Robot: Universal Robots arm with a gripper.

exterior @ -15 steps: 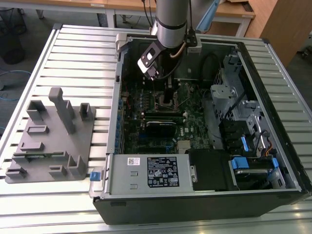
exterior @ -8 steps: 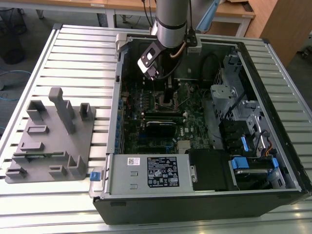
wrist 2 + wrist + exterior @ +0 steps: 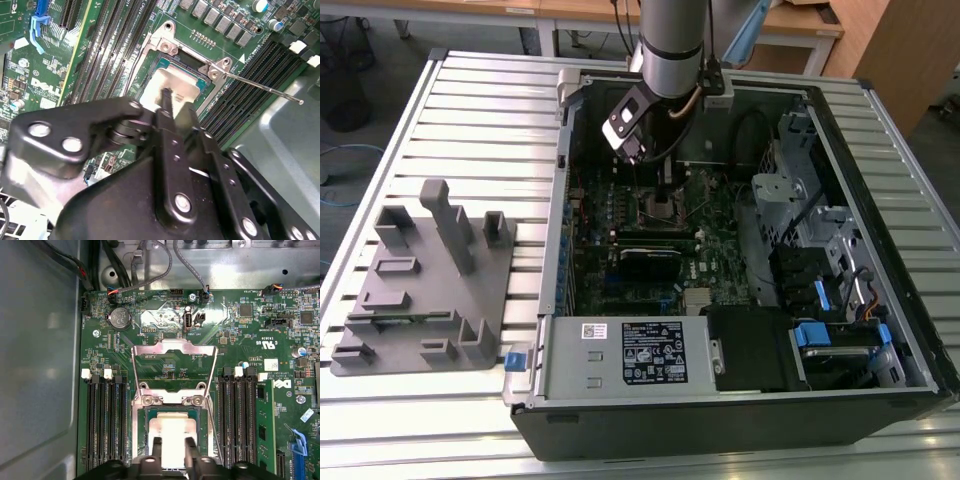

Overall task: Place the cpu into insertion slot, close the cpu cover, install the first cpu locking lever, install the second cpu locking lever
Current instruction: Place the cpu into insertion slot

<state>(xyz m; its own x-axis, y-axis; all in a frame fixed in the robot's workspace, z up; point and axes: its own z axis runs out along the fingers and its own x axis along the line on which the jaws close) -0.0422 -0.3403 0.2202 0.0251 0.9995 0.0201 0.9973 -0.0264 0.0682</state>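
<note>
**Gripper low over the seated cpu, cover open**

Gripper (image 3: 173, 442) hangs just above the socket in the first wrist view. Its two black fingers (image 3: 157, 447) are apart with a narrow gap, and nothing shows clamped between them.

Directly beneath them, one cpu (image 3: 172, 427) lies flat inside the one slot (image 3: 172, 412), dull silver face up. It appears seated, framed by the dark socket.

Beyond the slot, one cover (image 3: 172, 346) is swung open on its hinge. It lies back over the green board (image 3: 240, 340), which shows through its square window. One thin wire lever (image 3: 260, 87) sticks out sideways in the second wrist view.

The cpu is likely light, thin and stiff, with a smooth, slippery face and a fragile underside. It is best held by two opposite edges.
</note>
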